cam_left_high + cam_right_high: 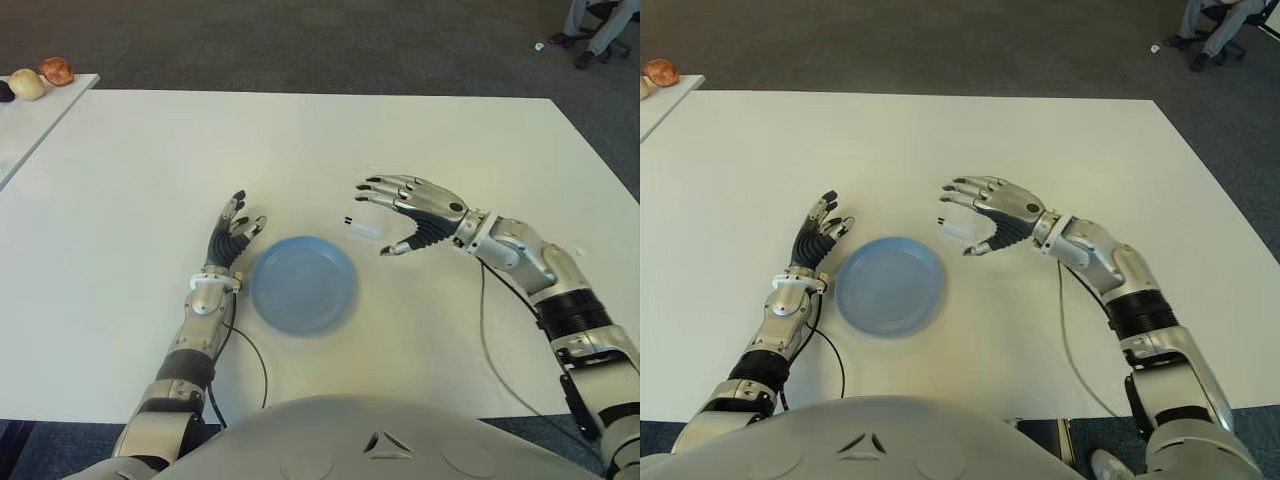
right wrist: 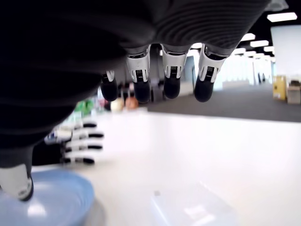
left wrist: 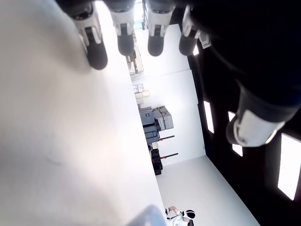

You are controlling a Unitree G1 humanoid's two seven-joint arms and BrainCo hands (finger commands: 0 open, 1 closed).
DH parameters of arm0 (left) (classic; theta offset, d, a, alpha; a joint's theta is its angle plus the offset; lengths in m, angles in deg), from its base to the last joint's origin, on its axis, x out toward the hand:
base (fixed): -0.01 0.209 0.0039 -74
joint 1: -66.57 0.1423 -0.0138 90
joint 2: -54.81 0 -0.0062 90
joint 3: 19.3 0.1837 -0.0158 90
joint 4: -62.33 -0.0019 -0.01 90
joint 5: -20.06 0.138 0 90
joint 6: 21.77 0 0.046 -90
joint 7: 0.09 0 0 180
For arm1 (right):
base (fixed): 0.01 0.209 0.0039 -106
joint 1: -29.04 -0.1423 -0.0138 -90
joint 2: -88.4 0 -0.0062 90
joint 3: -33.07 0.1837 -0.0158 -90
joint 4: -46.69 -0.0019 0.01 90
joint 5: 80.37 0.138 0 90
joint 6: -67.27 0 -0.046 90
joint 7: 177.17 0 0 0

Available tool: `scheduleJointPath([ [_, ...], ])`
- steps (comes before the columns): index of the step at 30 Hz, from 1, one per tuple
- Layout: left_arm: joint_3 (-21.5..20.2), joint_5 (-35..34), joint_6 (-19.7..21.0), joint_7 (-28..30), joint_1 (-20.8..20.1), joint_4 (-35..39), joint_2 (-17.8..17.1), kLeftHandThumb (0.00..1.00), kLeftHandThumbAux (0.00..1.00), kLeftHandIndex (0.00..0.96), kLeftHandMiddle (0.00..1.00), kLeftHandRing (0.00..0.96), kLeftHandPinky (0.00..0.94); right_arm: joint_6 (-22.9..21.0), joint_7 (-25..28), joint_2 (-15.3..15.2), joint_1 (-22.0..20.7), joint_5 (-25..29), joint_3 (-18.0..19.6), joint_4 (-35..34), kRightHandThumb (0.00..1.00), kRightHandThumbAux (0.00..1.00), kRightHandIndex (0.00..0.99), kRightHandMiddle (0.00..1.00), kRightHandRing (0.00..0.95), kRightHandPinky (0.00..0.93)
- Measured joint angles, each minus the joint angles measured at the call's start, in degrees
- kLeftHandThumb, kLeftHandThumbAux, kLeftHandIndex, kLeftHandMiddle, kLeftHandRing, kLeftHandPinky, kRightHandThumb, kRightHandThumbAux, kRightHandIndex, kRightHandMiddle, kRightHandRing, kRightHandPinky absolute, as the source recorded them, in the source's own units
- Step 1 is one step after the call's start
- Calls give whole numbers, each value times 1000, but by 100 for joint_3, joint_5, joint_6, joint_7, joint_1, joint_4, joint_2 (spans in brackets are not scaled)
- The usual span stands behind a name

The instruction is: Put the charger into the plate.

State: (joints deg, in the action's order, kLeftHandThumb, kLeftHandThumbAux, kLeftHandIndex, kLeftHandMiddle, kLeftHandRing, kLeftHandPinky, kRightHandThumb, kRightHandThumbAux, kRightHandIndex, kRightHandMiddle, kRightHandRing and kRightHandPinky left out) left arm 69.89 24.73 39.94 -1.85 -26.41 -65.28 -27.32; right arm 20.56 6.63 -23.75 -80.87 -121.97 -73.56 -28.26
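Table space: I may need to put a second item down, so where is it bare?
The table is bare across its far half and far left. The plate holds nothing. It is crowded mid-table: the left hand flanks the plate's left edge, and the open right hand hovers over the charger just right of the plate.

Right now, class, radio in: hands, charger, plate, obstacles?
Right hand open above charger. Left hand open, left of plate. Charger on table, right of plate. Nothing between.

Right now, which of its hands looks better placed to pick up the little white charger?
The right hand: it is open directly above the charger. The left hand shows beyond the plate, on its left side.
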Motion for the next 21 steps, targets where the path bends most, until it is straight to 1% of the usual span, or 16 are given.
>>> scheduleJointPath([
  [2, 0, 0, -9, 0, -20, -20, 0, 0, 594, 27, 43, 29, 1, -48, -210, 88, 3, -89, 1, 25, 196, 440, 0, 0, 0, 14],
  [5, -15, -10, -81, 0, -23, -59, 4, 0, 623, 27, 41, 25, 1, -272, -899, 258, -7, -402, 18, 162, 287, 373, 0, 0, 0, 21],
  [7, -24, -13, -112, 0, -24, -83, 8, 0, 630, 27, 39, 24, 1, -446, -1313, 374, -20, -593, 18, 299, 311, 354, 0, 0, 0, 15],
  [10, -41, -19, -167, 0, -24, -112, 7, 0, 635, 27, 37, 22, 1, -679, -1737, 442, -47, -884, -20, 478, 334, 335, 0, 0, 0, 6],
  [15, -48, -19, -195, 0, -26, -134, -3, 0, 618, 27, 35, 19, 0, -989, -2001, 535, -116, -1051, -89, 623, 340, 318, 0, 0, 0, 2],
  [21, -49, -23, -197, 1, -30, -134, -3, 0, 601, 27, 37, 19, 0, -1182, -1967, 614, -234, -1004, -185, 719, 319, 323, 0, 0, 0, 0],
])
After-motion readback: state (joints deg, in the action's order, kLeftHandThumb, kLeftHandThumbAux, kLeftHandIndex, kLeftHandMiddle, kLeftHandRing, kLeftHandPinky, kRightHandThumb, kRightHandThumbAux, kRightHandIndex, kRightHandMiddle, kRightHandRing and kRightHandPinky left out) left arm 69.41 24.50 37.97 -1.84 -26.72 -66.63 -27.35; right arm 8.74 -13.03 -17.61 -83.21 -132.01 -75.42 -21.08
